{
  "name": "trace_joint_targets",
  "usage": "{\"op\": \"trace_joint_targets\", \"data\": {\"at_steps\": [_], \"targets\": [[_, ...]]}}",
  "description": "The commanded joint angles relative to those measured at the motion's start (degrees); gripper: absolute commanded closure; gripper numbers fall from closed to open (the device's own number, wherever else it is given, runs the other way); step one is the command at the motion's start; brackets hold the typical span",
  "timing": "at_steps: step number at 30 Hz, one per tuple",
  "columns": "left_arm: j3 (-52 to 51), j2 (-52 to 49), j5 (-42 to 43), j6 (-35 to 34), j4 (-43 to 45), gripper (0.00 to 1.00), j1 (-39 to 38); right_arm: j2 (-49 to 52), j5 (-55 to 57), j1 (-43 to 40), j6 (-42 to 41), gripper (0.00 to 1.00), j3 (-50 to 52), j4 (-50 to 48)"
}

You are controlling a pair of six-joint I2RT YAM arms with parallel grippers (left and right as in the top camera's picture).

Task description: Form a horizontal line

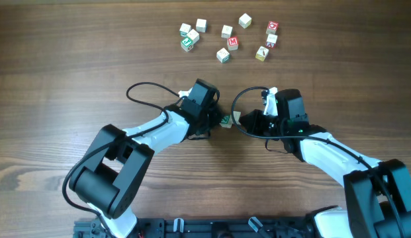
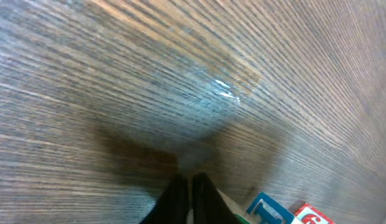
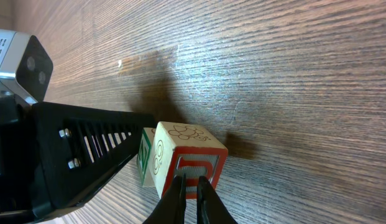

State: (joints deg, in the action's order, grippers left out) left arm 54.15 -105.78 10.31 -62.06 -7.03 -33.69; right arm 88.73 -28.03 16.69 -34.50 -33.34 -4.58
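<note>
green cube (image 3: pixel 145 155) beside red-trimmed cube (image 3: pixel 180 152), perhaps touching, at right gripper (image 3: pixel 190 186)

Eleven wooden letter cubes (image 1: pixel 226 31) lie scattered across the upper centre of the overhead frame. At mid-frame, between two robot arms (image 1: pixel 159 132), at least two more are visible: one green-faced cube (image 1: pixel 226 120) and one pale cube (image 1: pixel 236 118). A third may sit hidden under the arms. Two black cables (image 1: pixel 136 89) show, one looping off each arm.

A red M on one of the cubes (image 3: pixel 144 154) can be read clearly.
</note>
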Motion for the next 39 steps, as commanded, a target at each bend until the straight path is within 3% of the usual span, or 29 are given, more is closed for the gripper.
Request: {"op": "trace_joint_targets", "data": {"at_steps": [1, 9, 20, 26, 33, 35, 39], "targets": [[-0.31, -0.59, 2.84, -0.33, 0.61, 0.94, -1.68, 0.31, -2.23, 1.01, -0.2, 0.92, -0.72, -0.2], [-0.31, -0.59, 2.86, -0.28, 0.39, 0.96, -1.68, 0.31, 3.26, -1.6, -0.15, 0.95, -0.72, 6.49], [-0.24, -0.2, 2.43, -0.09, 0.44, 0.96, -1.29, 0.31, 6.58, -1.84, 1.6, 0.96, -1.03, 5.95], [-0.13, 6.62, -0.02, 3.91, -1.25, 0.96, 5.31, -3.89, 6.69, -1.77, 6.12, 0.96, -8.0, 18.23], [-0.15, 16.31, -9.11, 6.47, -10.45, 0.96, 13.42, -5.79, 5.95, 0.39, 3.5, 0.95, -8.33, 25.2], [-0.15, 17.94, -10.45, 4.63, -10.03, 0.96, 15.96, -5.64, 5.99, 3.32, 2.51, 0.96, -8.33, 23.61], [-0.15, 18.88, -10.4, -7.41, -6.08, 0.96, 20.11, -5.57, 10.78, 9.33, -1.38, 0.96, -8.33, 20.94]]}}
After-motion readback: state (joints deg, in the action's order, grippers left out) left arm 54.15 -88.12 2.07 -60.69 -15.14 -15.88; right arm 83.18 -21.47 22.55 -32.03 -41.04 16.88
